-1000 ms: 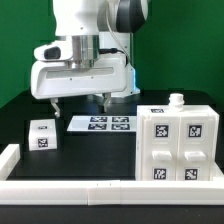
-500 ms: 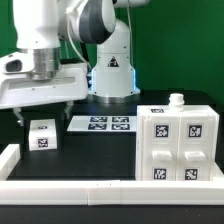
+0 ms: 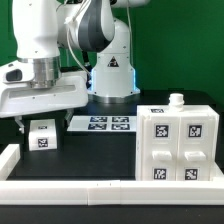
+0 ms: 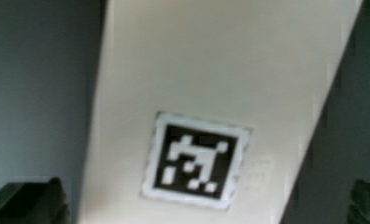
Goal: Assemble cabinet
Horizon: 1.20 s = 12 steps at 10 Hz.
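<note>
Overhead, gripper gapes wider than the small block's edges.

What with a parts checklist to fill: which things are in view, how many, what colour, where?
large white plastic cabinet with tagged drawer fronts: one, white, exterior view's right.
small white tagged block: one, white, exterior view's left.
thin flat white marker board: one, white with black tags, table's middle.
low white border rail: one, white, table's near edge and exterior view's left.
black table: one, black, under everything.
robot arm: one, white and grey, at the back.
hand: one, white, open, over the small block.
</note>
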Each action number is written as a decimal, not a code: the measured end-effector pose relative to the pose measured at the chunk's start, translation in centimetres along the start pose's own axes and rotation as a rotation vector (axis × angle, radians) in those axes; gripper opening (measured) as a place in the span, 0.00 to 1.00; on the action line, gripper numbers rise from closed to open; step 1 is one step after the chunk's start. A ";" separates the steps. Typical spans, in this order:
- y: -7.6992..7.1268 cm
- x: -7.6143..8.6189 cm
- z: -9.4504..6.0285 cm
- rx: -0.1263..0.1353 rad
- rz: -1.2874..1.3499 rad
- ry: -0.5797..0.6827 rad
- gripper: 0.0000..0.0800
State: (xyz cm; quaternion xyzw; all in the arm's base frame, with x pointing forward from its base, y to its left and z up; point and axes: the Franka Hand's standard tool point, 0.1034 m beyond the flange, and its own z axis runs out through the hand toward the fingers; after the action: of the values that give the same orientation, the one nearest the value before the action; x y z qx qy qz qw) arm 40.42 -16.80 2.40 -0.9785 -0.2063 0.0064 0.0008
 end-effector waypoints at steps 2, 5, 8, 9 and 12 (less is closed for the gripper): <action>-0.3 -0.6 0.5 0.002 -0.014 -0.005 1.00; 0.4 -1.4 1.4 -0.001 -0.019 -0.007 1.00; 0.4 -1.7 1.8 0.000 -0.017 -0.009 1.00; 0.4 -1.7 1.8 0.001 -0.017 -0.010 0.84; 0.1 -1.4 1.9 0.000 -0.022 -0.008 0.68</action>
State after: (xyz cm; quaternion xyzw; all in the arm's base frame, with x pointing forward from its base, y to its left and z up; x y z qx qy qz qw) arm 39.11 -17.47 0.54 -0.9761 -0.2173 0.0103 0.0001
